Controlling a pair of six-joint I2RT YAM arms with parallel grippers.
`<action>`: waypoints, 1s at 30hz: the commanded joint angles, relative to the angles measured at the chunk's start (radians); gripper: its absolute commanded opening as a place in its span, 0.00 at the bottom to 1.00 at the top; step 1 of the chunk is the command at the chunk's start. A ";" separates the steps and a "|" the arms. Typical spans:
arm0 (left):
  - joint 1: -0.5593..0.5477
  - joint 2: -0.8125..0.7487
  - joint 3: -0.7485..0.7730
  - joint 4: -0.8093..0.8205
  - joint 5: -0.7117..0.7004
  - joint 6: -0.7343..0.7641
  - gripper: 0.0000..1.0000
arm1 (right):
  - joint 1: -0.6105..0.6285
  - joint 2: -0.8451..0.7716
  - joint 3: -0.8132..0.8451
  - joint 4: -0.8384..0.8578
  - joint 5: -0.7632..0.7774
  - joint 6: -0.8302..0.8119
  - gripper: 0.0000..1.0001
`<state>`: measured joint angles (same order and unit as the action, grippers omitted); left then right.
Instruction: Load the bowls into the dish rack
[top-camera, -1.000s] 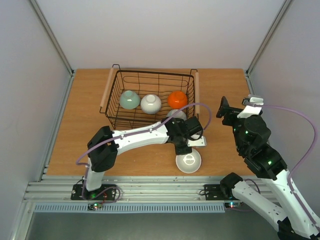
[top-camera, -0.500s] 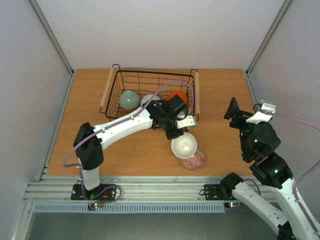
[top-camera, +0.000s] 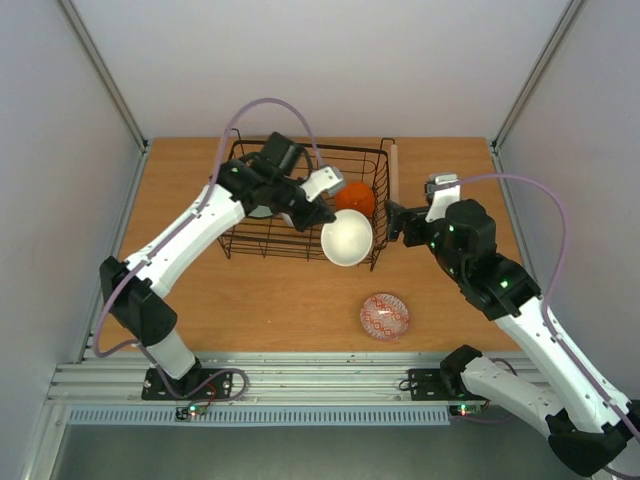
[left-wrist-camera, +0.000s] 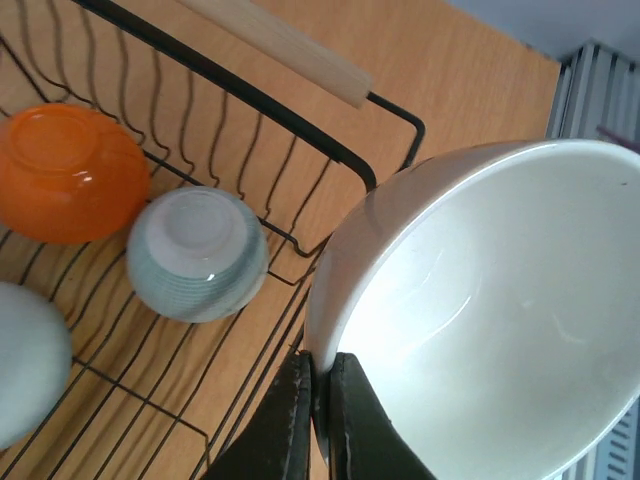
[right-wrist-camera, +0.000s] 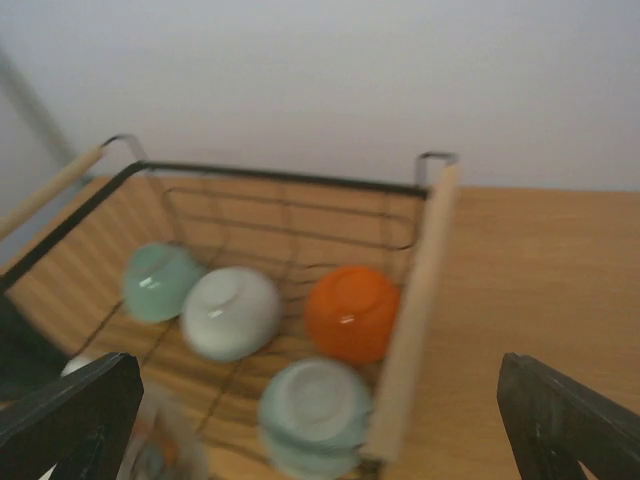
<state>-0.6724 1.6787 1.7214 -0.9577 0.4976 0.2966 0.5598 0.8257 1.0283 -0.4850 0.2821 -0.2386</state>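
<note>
My left gripper (left-wrist-camera: 320, 385) is shut on the rim of a beige bowl (top-camera: 347, 237), white inside, held tilted over the near right corner of the black wire dish rack (top-camera: 236, 222). In the left wrist view the bowl (left-wrist-camera: 480, 300) fills the right side. In the rack lie upside down an orange bowl (right-wrist-camera: 352, 312), a white bowl (right-wrist-camera: 233, 312), a celadon bowl (right-wrist-camera: 160, 282) and a grey-green bowl (right-wrist-camera: 315, 410). A red-and-white patterned bowl (top-camera: 385, 315) sits on the table. My right gripper (top-camera: 395, 222) is open and empty beside the rack's right handle (right-wrist-camera: 415, 310).
The rack's left wooden handle (top-camera: 214, 178) runs along its far side from my right arm. Grey walls enclose the wooden table (top-camera: 450, 180) on three sides. A metal rail (top-camera: 300, 380) runs along the near edge by the arm bases.
My left gripper lifted the beige bowl off the patterned bowl and carried it back to the rack's near right corner. My right arm swung left toward the rack's right handle.
</note>
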 joint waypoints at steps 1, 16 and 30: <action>0.077 -0.087 -0.007 0.084 0.175 -0.057 0.00 | 0.000 0.053 0.039 0.025 -0.363 0.059 0.98; 0.229 -0.133 -0.076 0.159 0.397 -0.129 0.01 | -0.004 0.096 -0.090 0.360 -0.788 0.292 0.98; 0.286 -0.193 -0.105 0.195 0.451 -0.151 0.00 | -0.004 0.138 -0.117 0.438 -0.851 0.339 0.98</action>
<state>-0.3866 1.5311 1.6131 -0.8505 0.8722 0.1646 0.5598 0.9432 0.9115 -0.0956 -0.5255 0.0715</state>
